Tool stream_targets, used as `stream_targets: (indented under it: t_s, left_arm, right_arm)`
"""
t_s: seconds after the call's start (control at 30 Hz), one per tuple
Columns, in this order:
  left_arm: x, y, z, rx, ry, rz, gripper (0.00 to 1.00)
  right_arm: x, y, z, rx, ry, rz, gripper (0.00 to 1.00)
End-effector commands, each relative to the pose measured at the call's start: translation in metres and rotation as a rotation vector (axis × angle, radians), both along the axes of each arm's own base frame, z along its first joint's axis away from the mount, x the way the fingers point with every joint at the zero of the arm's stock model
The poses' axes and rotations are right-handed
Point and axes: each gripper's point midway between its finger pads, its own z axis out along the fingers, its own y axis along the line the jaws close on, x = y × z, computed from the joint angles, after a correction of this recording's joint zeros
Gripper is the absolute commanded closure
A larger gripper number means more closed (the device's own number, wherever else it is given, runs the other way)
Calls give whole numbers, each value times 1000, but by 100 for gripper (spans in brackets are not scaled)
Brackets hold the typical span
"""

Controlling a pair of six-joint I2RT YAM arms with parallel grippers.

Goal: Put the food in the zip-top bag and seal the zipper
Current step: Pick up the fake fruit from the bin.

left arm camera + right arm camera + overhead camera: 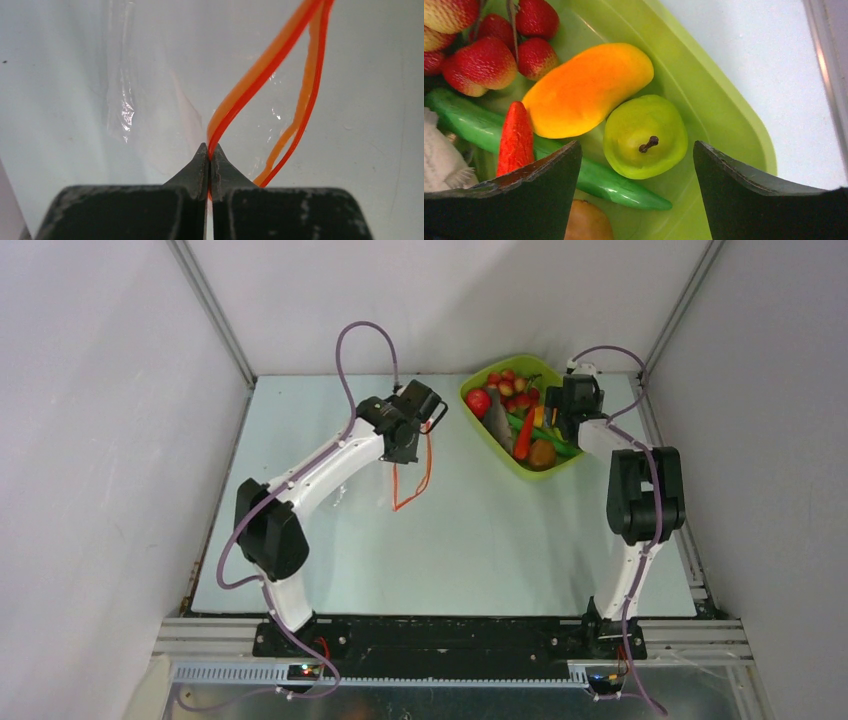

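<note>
While the left gripper is clenching one lip of the zipper, the mouth is gaping and the zip-top bag is draping beneath it, toward 11 o'clock of the table centre. The right gripper is hovering, jaws spread wide, over the lime tray at 1 o'clock. The green pear is lying between its fingers, with the orange mango at the pear's 10 o'clock.
</note>
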Motion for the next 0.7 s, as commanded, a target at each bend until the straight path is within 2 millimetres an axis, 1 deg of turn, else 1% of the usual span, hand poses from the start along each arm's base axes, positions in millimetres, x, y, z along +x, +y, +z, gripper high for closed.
stream_targets:
  t_s: [0.0,0.1,0.17,0.2,0.23,0.27,0.3,0.33,0.4,0.43,0.47,0.53,0.57,0.67]
  left_arm:
    - [1,-21,16,-140,-43,-46,100]
    - [-4,-25,8,-158,-11,-56,100]
    - [-6,-25,6,-166,-6,-54,100]
    - [-7,-25,4,-169,-3,-54,100]
    - [-8,-26,5,-176,-2,-57,100]
    - [-9,-26,6,-176,-1,-58,100]
    - [-9,-26,7,-179,-3,-59,100]
    - [-9,-25,8,-179,-3,-58,100]
    - [-10,-24,10,-182,-8,-58,100]
    - [-10,-24,11,-185,-12,-58,100]
    - [-11,-24,11,-186,-12,-57,100]
    - [-11,-24,12,-191,-14,-54,100]
    - [-12,-24,13,-194,-14,-54,100]
    - [-15,-26,11,-208,-2,-53,100]
  right_arm:
    - [11,-5,3,-2,-4,-13,16]
    - [14,-4,4,19,-14,-22,25]
    - [15,-6,4,11,0,-35,28]
    - [20,-8,8,4,-5,-41,30]
    - [18,-11,2,-11,17,-53,34]
    - [20,-13,3,-21,17,-55,36]
    - [19,-13,-2,-29,35,-53,44]
    - [21,-14,0,-37,36,-47,49]
    - [19,-14,-1,-42,51,-45,67]
    - [18,-14,0,-43,54,-47,71]
    - [17,-15,1,-44,54,-50,79]
    - [14,-15,7,-42,50,-50,87]
    - [13,-15,12,-41,41,-51,89]
    - [10,-16,27,-43,14,-60,100]
